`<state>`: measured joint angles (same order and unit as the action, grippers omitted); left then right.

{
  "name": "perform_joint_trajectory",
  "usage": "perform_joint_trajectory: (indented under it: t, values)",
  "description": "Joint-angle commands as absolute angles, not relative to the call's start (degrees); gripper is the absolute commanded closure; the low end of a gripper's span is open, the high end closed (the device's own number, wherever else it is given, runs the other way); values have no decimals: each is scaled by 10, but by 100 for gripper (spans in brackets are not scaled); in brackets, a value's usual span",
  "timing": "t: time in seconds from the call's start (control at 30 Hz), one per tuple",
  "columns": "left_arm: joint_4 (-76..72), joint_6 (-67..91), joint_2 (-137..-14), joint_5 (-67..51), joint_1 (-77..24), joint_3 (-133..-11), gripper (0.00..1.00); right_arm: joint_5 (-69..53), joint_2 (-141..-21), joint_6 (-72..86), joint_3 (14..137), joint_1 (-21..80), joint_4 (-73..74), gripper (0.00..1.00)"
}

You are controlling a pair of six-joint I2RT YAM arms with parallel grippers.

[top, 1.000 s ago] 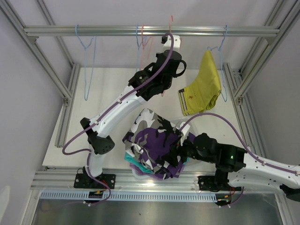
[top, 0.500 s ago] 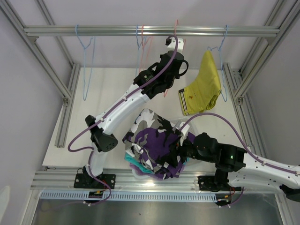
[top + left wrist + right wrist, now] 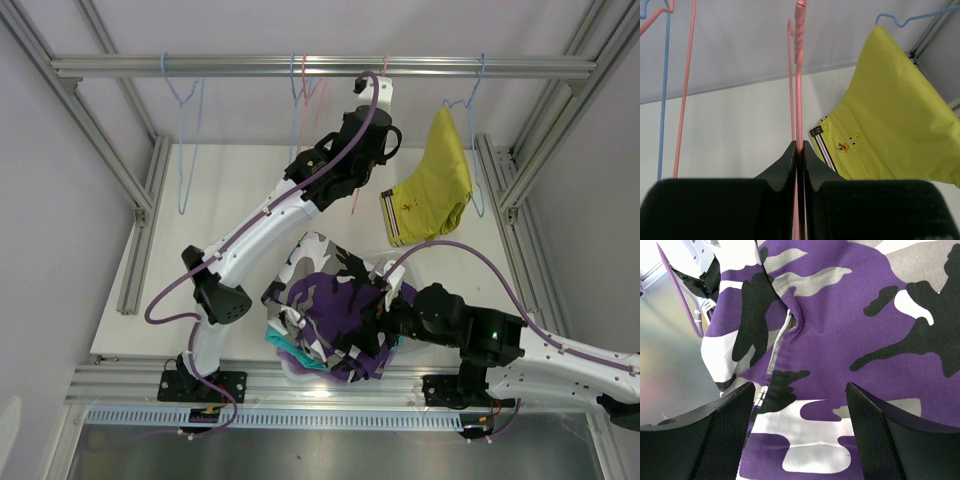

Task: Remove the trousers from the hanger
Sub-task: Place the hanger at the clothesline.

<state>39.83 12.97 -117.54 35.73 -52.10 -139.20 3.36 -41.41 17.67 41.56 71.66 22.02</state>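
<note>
Trousers show in two places from the top camera. The mustard yellow pair (image 3: 437, 185) hangs folded over a blue hanger (image 3: 474, 150) at the right end of the rail (image 3: 200, 66), with a striped band along its lower edge. The purple camouflage pair (image 3: 335, 310) tops a heap on the table (image 3: 230, 190) near the front edge, between the two arm bases. A strip of teal cloth (image 3: 283, 342) pokes out at the heap's lower left; whatever else lies beneath is covered. The left arm (image 3: 280, 205) reaches up to the rail and its wrist hides the fingers. The right arm (image 3: 490, 340) ends at the heap, with its fingers out of sight.

From the left wrist, the left gripper (image 3: 799, 150) is pinched on the thin wire of a pink hanger (image 3: 799, 90), only the wire between its fingers. The hanger's top is cut off by the frame. The yellow pair hangs to the right, showing its striped band and a small emblem; its far side runs out of view.

From the right wrist, the right gripper (image 3: 800, 390) stands wide apart over the purple camouflage cloth, which fills most of the view. It grips nothing, and whether its tips touch the cloth cannot be told.
</note>
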Motion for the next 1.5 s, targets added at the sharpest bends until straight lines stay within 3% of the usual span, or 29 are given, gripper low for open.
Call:
perform_joint_trajectory:
  t: [0.0,0.1,0.2,0.3,0.43,0.53,0.7,0.83,1.2,1.47]
  values:
    - [372,121,-1179,354,-519,-1418,89,30,-406,165,416,715,204,22]
    - [381,134,-1180,345,-519,-1408,88,28,-410,166,416,714,202,22]
    - [383,148,-1165,344,-521,-1372,71,25,-412,165,415,714,202,22]
    - [384,143,-1142,339,-525,-1359,68,22,-415,164,415,714,204,22]
    - [395,119,-1108,366,-540,-1358,43,17,-414,162,412,714,207,17]
    - [406,116,-1074,371,-545,-1354,32,15,-422,161,410,714,205,14]
    - [404,116,-1020,372,-561,-1335,22,14,-439,163,419,715,215,13]
    - [392,102,-991,352,-578,-1330,1,7,-462,178,429,714,226,12]
    - [246,185,-1000,14,-584,-1280,0,-20,-461,241,403,727,190,14]
    - [169,275,-1092,-80,-581,-1325,1,-22,-429,271,374,751,172,14]
